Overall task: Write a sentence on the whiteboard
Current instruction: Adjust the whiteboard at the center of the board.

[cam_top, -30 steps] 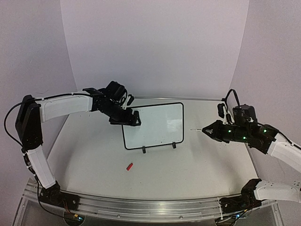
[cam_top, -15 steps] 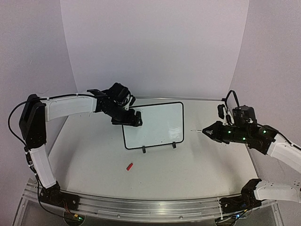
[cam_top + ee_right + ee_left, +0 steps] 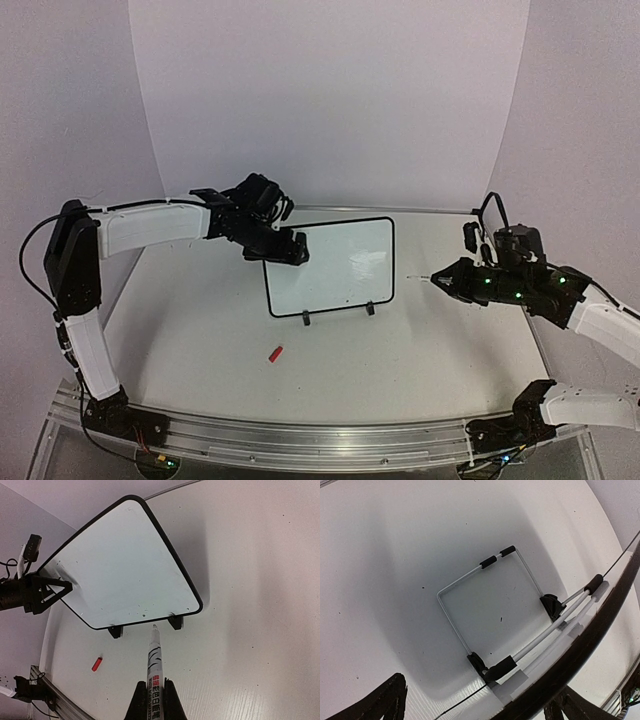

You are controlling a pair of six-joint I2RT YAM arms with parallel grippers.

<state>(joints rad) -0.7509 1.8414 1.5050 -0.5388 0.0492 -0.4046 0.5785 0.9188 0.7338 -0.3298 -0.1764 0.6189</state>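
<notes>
The whiteboard (image 3: 335, 265) stands tilted on its two black feet at mid table. Its face (image 3: 125, 575) shows no words, only a few dark specks. My left gripper (image 3: 285, 248) is open at the board's upper left corner, as the right wrist view shows (image 3: 47, 587). The left wrist view shows the board's black frame (image 3: 585, 655) and the wire stand (image 3: 485, 605) behind it. My right gripper (image 3: 452, 281) is shut on an uncapped marker (image 3: 154, 655). The marker's tip points at the board's lower right edge, a little short of it.
A small red marker cap (image 3: 276, 353) lies on the table in front of the board, and it also shows in the right wrist view (image 3: 97, 664). White walls close in the back and sides. A metal rail (image 3: 300, 435) runs along the near edge.
My left gripper has moved slightly right and the board's left corner has shifted right with it. The right arm and marker have barely moved.
</notes>
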